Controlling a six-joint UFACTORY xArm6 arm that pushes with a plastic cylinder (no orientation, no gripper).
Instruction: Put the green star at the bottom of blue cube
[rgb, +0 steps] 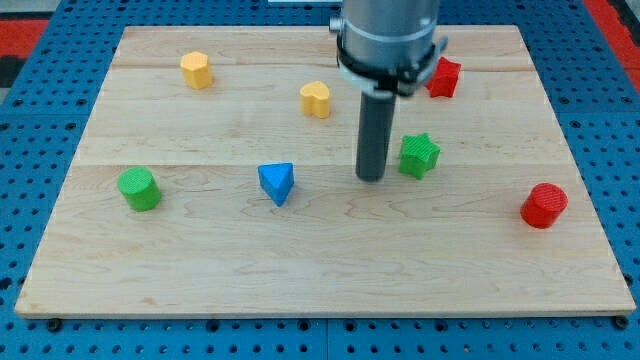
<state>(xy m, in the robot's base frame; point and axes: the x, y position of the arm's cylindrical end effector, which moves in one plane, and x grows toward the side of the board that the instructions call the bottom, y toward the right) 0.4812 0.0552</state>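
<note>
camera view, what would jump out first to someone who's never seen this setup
The big grey arm dropping from the view's top, its dark rod ending at my tip mid-board, just left of the green star. Next, the blue triangular block further left of my tip, and the red cylinder near the board's right edge.

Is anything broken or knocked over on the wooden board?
Nothing looks broken, tipped or spilled. All seven blocks sit flat on the board, well apart. My tip rests just to the view's left of the green star, with the blue block further left.
</note>
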